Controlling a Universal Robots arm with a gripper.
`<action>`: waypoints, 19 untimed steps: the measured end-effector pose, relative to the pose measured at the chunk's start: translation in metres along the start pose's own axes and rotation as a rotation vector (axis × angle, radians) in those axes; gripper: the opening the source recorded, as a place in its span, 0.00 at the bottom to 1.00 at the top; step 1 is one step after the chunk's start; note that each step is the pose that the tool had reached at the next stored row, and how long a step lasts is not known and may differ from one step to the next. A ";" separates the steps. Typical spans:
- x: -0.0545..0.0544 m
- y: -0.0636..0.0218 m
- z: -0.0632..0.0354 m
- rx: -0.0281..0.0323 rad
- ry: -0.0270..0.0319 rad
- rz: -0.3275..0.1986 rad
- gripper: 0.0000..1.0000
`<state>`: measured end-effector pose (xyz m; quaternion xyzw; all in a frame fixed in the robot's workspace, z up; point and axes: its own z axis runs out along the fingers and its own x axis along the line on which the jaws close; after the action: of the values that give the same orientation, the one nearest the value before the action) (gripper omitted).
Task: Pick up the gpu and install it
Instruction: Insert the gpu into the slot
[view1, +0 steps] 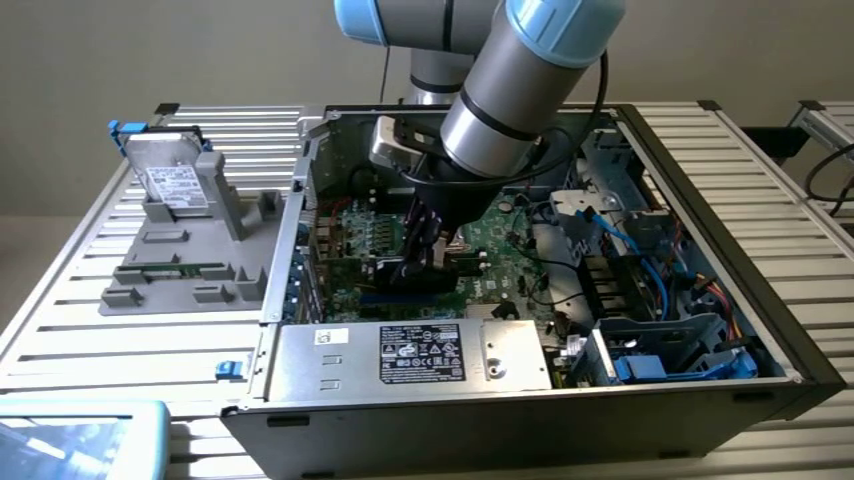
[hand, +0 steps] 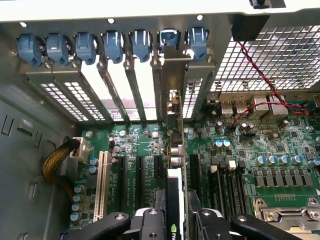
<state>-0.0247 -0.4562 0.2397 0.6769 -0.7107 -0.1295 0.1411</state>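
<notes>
The tool (hand: 176, 220) is clamped on the gpu (hand: 175, 182), a thin card with a black cooler and a silver metal end bracket (hand: 175, 70). The card stands on edge over the large green motherboard (hand: 250, 150) inside the black computer case (view1: 787, 350). Its bracket sits against the rear wall beside a perforated silver slot cover (hand: 192, 95). I cannot tell whether its lower edge has entered a slot.

The main risk, as I judge it, is misalignment. If the card is a little skewed in the grip, pressing down could jam its edge on the slot's lip and strain the board. The bracket could also snag a neighbouring cover or one of the blue plastic retaining clips (hand: 167, 37) above it.

In the exterior view, with the tool as clock centre:
- A silver power supply box with a black label (view1: 420, 355) lies at six o'clock.
- Loose blue cables (view1: 627, 240) lie at three o'clock.
- A silver hard drive with a white label (view1: 174, 180), propped on a grey stand on the slatted metal surface (view1: 80, 320), is at ten o'clock and well apart.

A white expansion slot (hand: 101, 185) and a yellow braided cable (hand: 55, 167) lie to one side of the card, apart from it.
</notes>
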 end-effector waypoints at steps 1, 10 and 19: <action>0.000 0.0000 0.0000 0.0000 0.0000 0.000 0.28; 0.000 0.0001 0.0005 0.0001 -0.0001 0.000 0.28; 0.000 0.0006 0.0009 0.0069 -0.0053 -0.002 0.28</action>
<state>-0.0256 -0.4561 0.2391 0.6778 -0.7108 -0.1290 0.1368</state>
